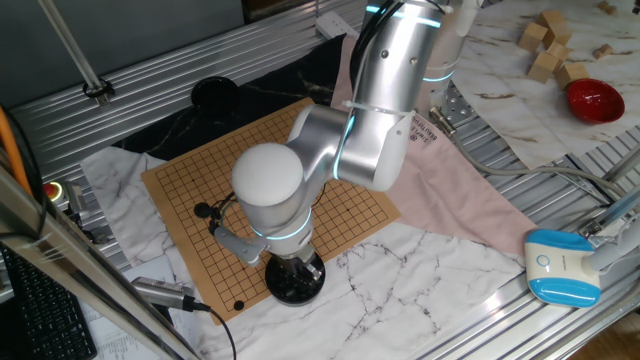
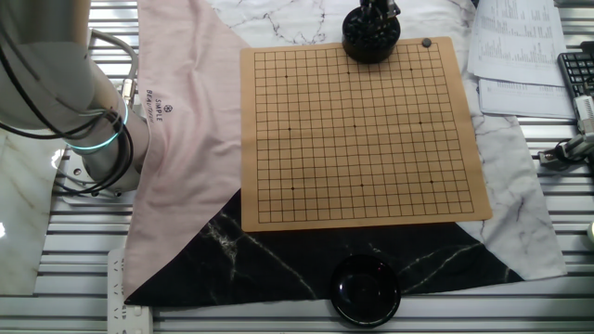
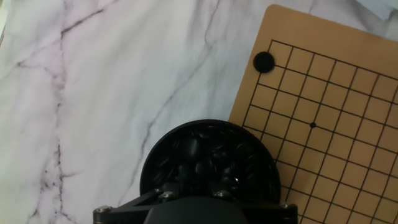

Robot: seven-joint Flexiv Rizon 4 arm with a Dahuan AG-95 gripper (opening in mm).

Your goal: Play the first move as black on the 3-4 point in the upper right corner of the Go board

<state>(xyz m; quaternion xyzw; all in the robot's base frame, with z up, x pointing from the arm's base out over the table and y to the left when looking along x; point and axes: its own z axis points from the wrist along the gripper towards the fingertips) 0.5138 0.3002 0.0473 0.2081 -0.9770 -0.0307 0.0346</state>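
Note:
The tan board (image 2: 357,139) with its black grid lies on the cloths; it also shows in both fixed views (image 1: 200,180) and at the right of the hand view (image 3: 336,112). One black stone (image 3: 263,61) sits on the grid's outer line near a corner (image 2: 426,43) (image 1: 238,305). A round black bowl full of black stones (image 3: 205,155) stands at the board's edge (image 2: 371,39) (image 1: 295,282). My gripper (image 3: 193,185) is lowered into this bowl (image 2: 376,9). Its fingertips are dark among the stones, so their opening is unreadable.
A second, empty-looking black bowl (image 2: 367,289) stands off the opposite board edge (image 1: 215,92). A pink cloth (image 2: 186,139) and marble-patterned cloths (image 3: 93,93) lie under and around the board. Papers (image 2: 520,56), wooden blocks and a red bowl (image 1: 594,98) lie farther off.

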